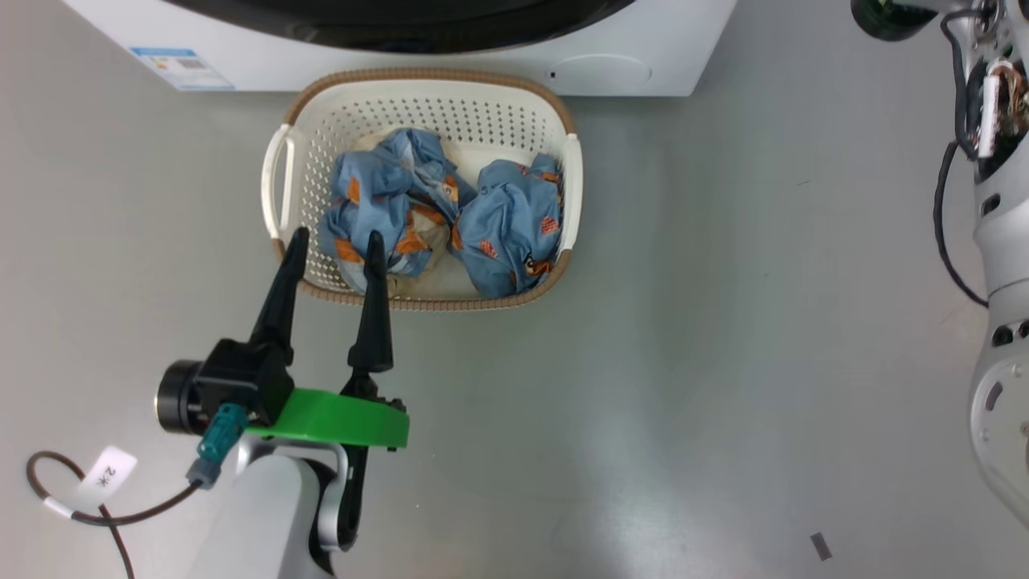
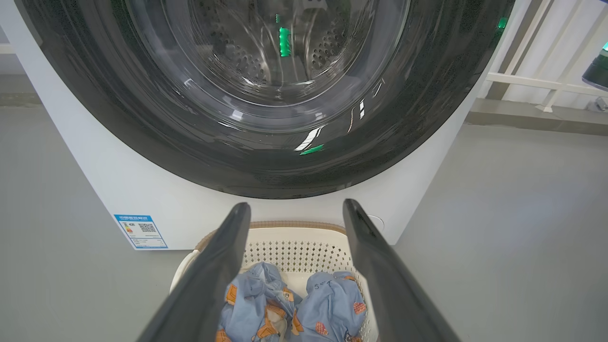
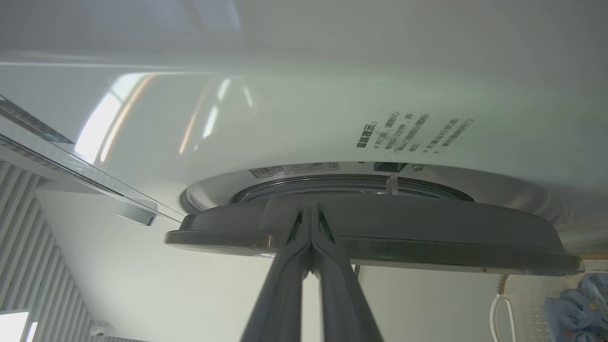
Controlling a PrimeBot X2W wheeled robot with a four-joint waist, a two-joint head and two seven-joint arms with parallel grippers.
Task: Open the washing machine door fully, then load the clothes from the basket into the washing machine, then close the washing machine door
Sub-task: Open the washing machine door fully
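Head view, smooth grey floor (image 1: pixel 723 338), white basket (image 1: pixel 450 121)

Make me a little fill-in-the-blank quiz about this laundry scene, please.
The basket holds ____ crumpled bundles of blue clothes.
The left gripper, above the basket's near rim, has its fingers ____.
The right gripper, by the edge of the washing machine door, has its fingers ____.
Missing words: two; open; shut.

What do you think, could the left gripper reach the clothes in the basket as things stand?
Probably yes: the left gripper is open and points at the basket, the clothes lie uncovered in it, and nothing stands between.
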